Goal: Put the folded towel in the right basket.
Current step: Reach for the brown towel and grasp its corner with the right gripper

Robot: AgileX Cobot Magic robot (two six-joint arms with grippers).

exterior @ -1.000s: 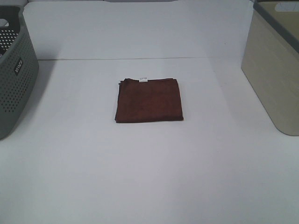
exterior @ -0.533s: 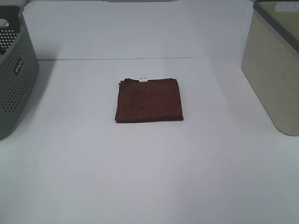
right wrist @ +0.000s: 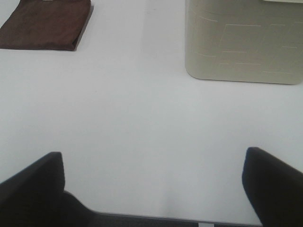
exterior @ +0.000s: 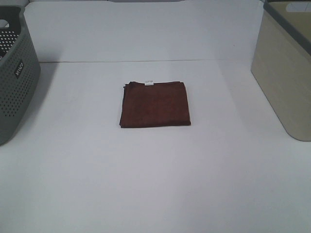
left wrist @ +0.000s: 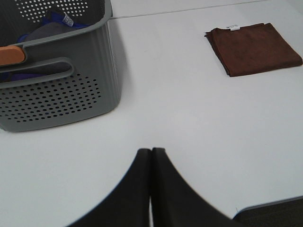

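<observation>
We show the dark brown, square, folded cloth towel (exterior: 155, 104) lying flat near the middle of the white counter (exterior: 155, 184), somewhat closer to the far edge than to the near one. A small white label (exterior: 148, 82) sits on its far hem. Both grippers are well apart from it.

The beige, smooth-walled plastic basket (exterior: 286, 73) stands at the counter's right edge, toward the far right corner. The grey perforated plastic basket (exterior: 14, 82) stands at the left edge. Each is well apart from the towel.

In the left wrist view we note blue cloth (left wrist: 57, 19) inside the grey basket and an orange strip (left wrist: 10, 55) at its rim.

The left gripper (left wrist: 151, 153) is by the near edge, close to the grey basket, its two black fingers pressed together tip to tip. The right gripper (right wrist: 154, 161) is by the near edge, on the beige basket's side. Its black fingers (right wrist: 38, 179) are spread wide, with only bare counter between them.
</observation>
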